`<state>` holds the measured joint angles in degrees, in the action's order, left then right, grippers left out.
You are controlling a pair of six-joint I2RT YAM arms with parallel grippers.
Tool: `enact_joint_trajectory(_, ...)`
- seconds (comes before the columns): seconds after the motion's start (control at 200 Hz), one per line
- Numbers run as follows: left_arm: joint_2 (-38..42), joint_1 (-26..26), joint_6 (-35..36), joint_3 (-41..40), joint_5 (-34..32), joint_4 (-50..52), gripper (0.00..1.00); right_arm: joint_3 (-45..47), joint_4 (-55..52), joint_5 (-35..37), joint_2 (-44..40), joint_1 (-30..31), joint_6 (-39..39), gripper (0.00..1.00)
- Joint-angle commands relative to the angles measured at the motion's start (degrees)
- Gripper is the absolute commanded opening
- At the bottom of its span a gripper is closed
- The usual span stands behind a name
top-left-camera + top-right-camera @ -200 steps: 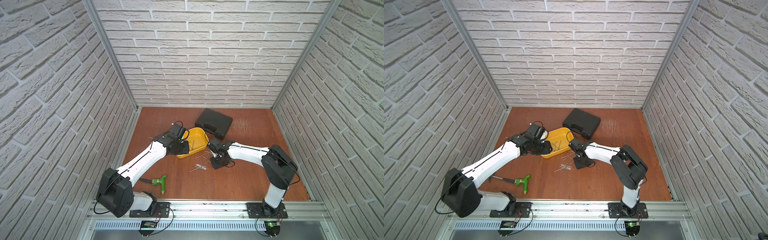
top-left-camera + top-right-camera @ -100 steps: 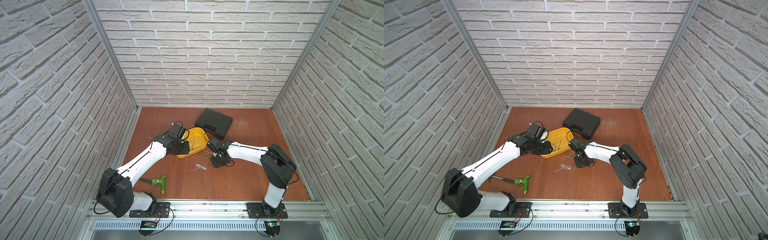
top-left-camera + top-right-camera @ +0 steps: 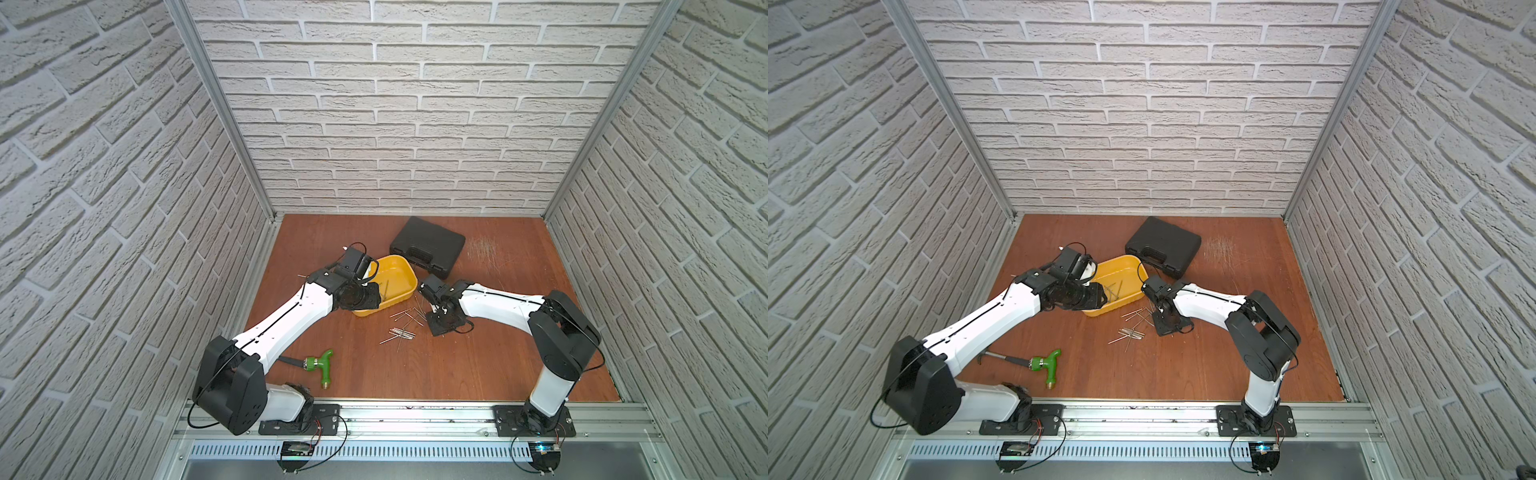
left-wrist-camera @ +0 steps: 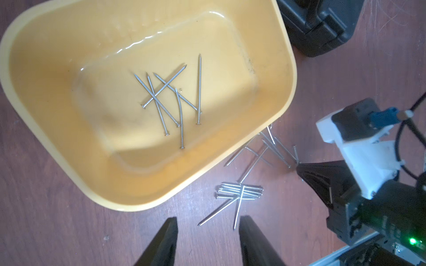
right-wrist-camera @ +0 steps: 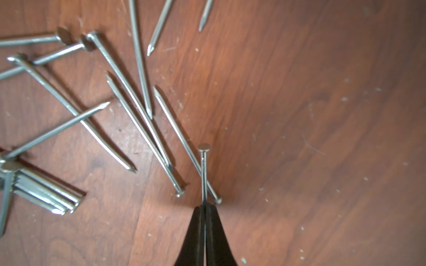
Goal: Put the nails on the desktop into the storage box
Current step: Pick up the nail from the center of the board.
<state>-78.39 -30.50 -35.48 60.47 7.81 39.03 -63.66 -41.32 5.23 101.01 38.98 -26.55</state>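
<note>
Soft even light — glare on storage box [image 4: 143, 42]; blurry edges.

In both top views the left arm's wrist covers the near corner of the storage box [image 3: 405, 272], below frame centre; the nails [image 3: 401, 332] on the surface [image 3: 478, 365] are too small to count. The left wrist view's edge cuts the left claw [image 4: 208, 218] and the black case [image 4: 322, 27]. The right claw [image 5: 204, 206] hides the point of the nail [image 5: 203, 170] it pinches; neighbouring nails run off frame, the stacked ones blurred.
</note>
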Motion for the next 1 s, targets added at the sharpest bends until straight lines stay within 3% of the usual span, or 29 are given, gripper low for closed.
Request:
enact_joint_trajectory(0.0, -0.4, 0.3, 3.4, 1.3, 0.3, 0.2, 0.54, -0.3, -2.2, 1.4, -5.1, -0.8, 1.8, 0.02)
enact_joint_trajectory(0.155, -1.0, 0.2, 8.1, 2.9, 0.8, 0.7, 0.63, -0.2, -2.2, -1.4, -9.3, -2.0, 4.8, 0.02)
enact_joint_trajectory(0.315, -1.7, -0.1, 16.4, 4.5, 2.9, 0.6, 0.65, 0.7, -0.3, -9.7, -13.4, -4.0, 10.2, 0.02)
enact_joint_trajectory(0.41, -0.8, -1.7, 23.5, 4.8, 1.8, 0.1, 0.65, 0.0, -0.9, -15.0, -14.6, -5.7, 12.4, 0.02)
enact_joint_trajectory(0.59, 2.8, -6.7, 44.9, 2.2, -1.5, -2.8, 0.65, -2.9, -2.7, -28.5, -14.6, -9.2, 13.8, 0.02)
enact_joint_trajectory(0.67, 4.4, -7.2, 51.3, 0.1, -3.9, -4.7, 0.65, -3.9, -3.0, -34.1, -14.4, -9.8, 13.1, 0.02)
enact_joint_trajectory(0.815, 8.9, -7.2, 61.2, -5.9, -1.3, -11.3, 0.73, -4.5, -3.2, -44.1, -13.5, -9.9, 11.6, 0.02)
enact_joint_trajectory(0.99, 13.1, -7.6, 71.0, -11.7, 1.9, -17.8, 0.86, -3.3, -1.8, -51.4, -13.3, -9.8, 9.6, 0.02)
